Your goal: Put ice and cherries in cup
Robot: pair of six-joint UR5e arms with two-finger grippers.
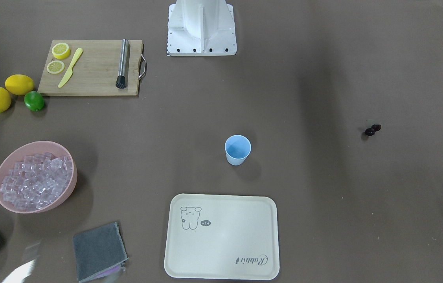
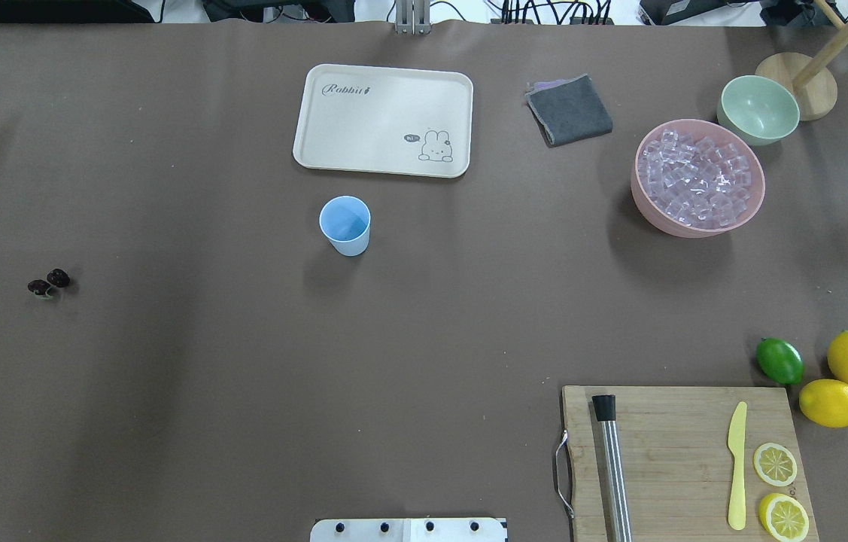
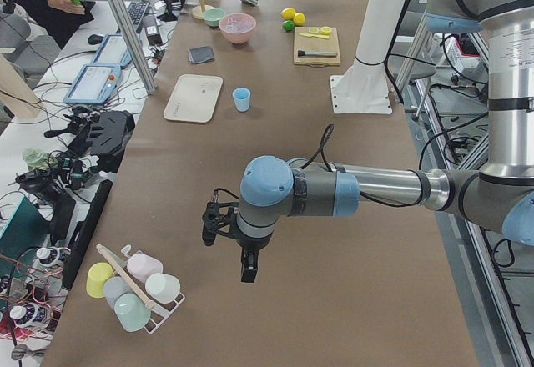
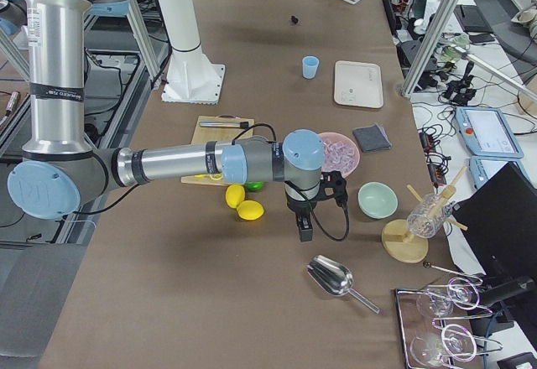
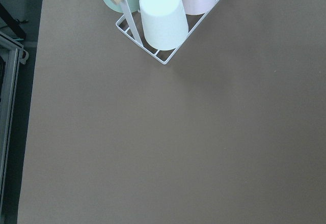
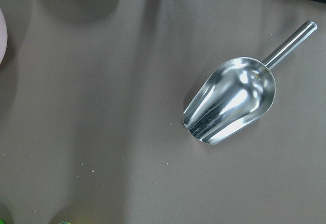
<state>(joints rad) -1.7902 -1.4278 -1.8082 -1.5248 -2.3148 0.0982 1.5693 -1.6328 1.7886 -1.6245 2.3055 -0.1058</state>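
Observation:
The light blue cup (image 2: 344,224) stands upright and empty near the table's middle, just in front of the cream tray (image 2: 383,120). Ice (image 2: 697,177) fills the pink bowl (image 2: 649,207) at the far right. The cherries (image 2: 48,283), two dark fruits joined together, lie alone on the table's left. My left gripper (image 3: 248,267) hangs over the table's left end, far from the cup, and I cannot tell if it is open or shut. My right gripper (image 4: 305,233) hovers past the pink bowl beside a metal scoop (image 6: 232,99); I cannot tell its state either.
A pale green bowl (image 2: 758,109) and grey cloth (image 2: 570,110) sit behind the pink bowl. A cutting board (image 2: 679,459) holds a muddler, yellow knife and lemon slices. Two lemons and a lime (image 2: 779,360) lie beside it. A wire rack of cups (image 5: 163,10) stands at the left end.

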